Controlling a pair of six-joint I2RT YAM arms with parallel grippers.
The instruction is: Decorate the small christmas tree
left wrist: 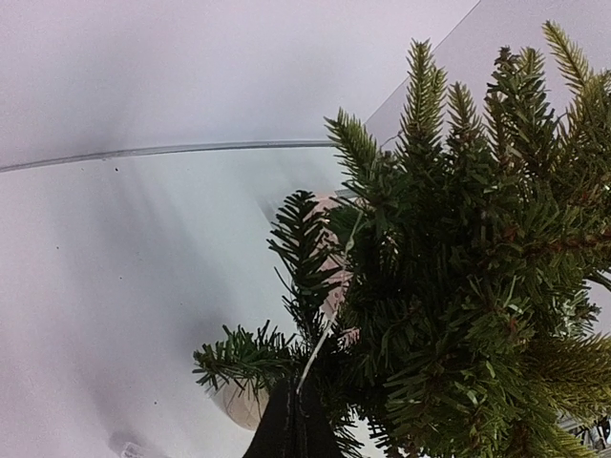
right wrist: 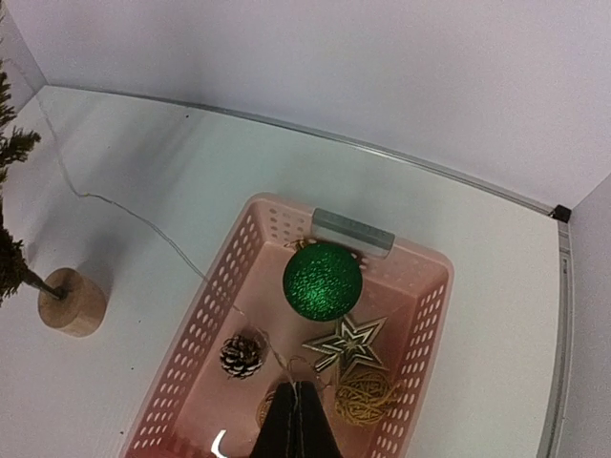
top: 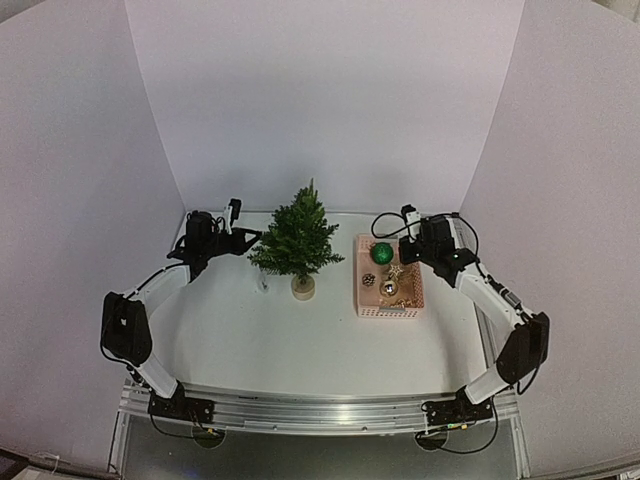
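Beside one small christmas tree (top: pixel 297 240) stands one pink basket (top: pixel 360 285).

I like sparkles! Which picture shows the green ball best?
Right wrist view: the green ball is big and clear in the pink basket. The top view shows it tiny; the left wrist view misses it.

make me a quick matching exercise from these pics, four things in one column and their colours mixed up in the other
Things:
1. bauble
2. basket
3. tree base
4. pine cone

Colours:
a. pink
b. brown with white tips
c. glittery green
d. pale tan

Pairs: 1-c, 2-a, 3-d, 4-b
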